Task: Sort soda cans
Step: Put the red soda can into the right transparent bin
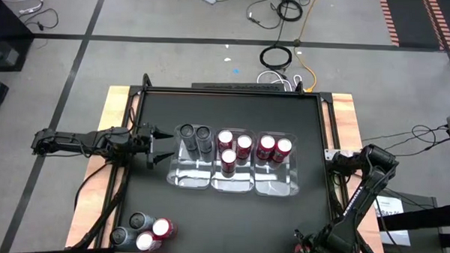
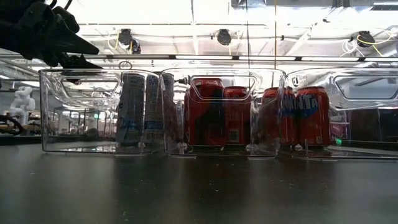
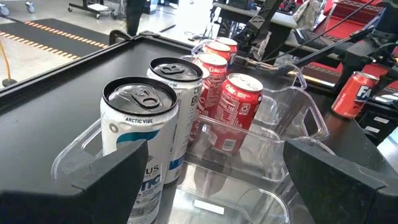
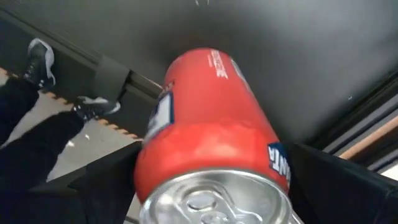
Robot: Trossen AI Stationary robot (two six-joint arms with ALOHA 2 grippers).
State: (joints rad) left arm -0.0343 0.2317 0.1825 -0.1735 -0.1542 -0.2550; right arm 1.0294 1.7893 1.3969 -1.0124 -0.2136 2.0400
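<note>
High view shows a black table [image 1: 229, 209] with three clear plastic trays [image 1: 233, 179] standing side by side in its middle. The left tray [image 1: 191, 174] holds two grey cans [image 1: 195, 137], the middle tray [image 1: 233, 181] holds three red cans [image 1: 232, 147], and the right tray [image 1: 276, 181] holds two red cans [image 1: 274, 148]. All of them stand upright. Near the front left corner of the table, well apart from the trays, there is a small group of loose cans [image 1: 143, 232]: some dark grey, some red, all standing upright.

The left claw [image 1: 163, 145] stands just beside the left tray, its fingers wide apart and holding nothing. In the left wrist view the two grey cans [image 3: 158, 118] are close in front of the fingers [image 3: 118, 180], with the red ones [image 3: 225, 93] behind them in the next tray.

The right arm is folded at the right edge of the table, with its claw [image 1: 311, 246] near the front right corner. In the right wrist view a red can [image 4: 214, 149] fills the space between the two fingers [image 4: 339, 186], silver top toward the camera. The fingers stand wide, on both sides of this can; it is not gripped yet. At the left of that view a person's legs and shoes [image 4: 40, 87] stand on the floor beside the table.
</note>
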